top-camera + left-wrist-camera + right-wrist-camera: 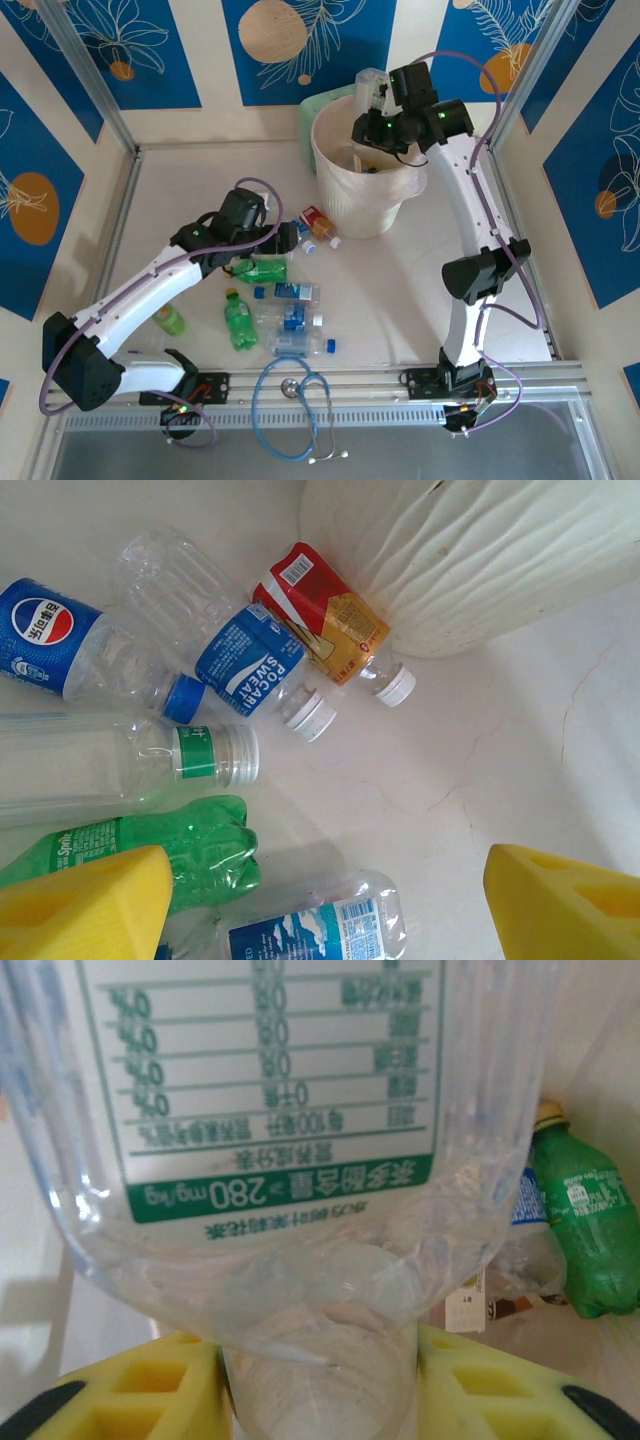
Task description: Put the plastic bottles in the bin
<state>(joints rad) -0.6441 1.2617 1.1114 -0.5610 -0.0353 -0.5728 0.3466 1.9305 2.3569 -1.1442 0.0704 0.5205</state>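
Drop-off step: a clear bottle [270, 1160] has its neck in the opening right gripper [320, 1390] above the bin [335, 185], upper centre; release is under way. The left gripper [320, 905] is held spread, empty.

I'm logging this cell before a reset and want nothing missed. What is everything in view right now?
bin: one, cream, far middle of the table
box: one, pale green, behind the bin
green bottles: three, lying on the table's left half
green bottle: one, inside the bin
clear blue-labelled bottles: several, clustered mid-table
red-labelled bottle: one, red and gold, beside the bin's foot
green-banded bottle: one, clear, in the cluster
bottle being let go: one, clear, green-edged label, over the bin
stethoscope: one, blue tube, near edge
left gripper: yellow fingers, open above the cluster
right gripper: yellow fingers, opening to let go of the bottle
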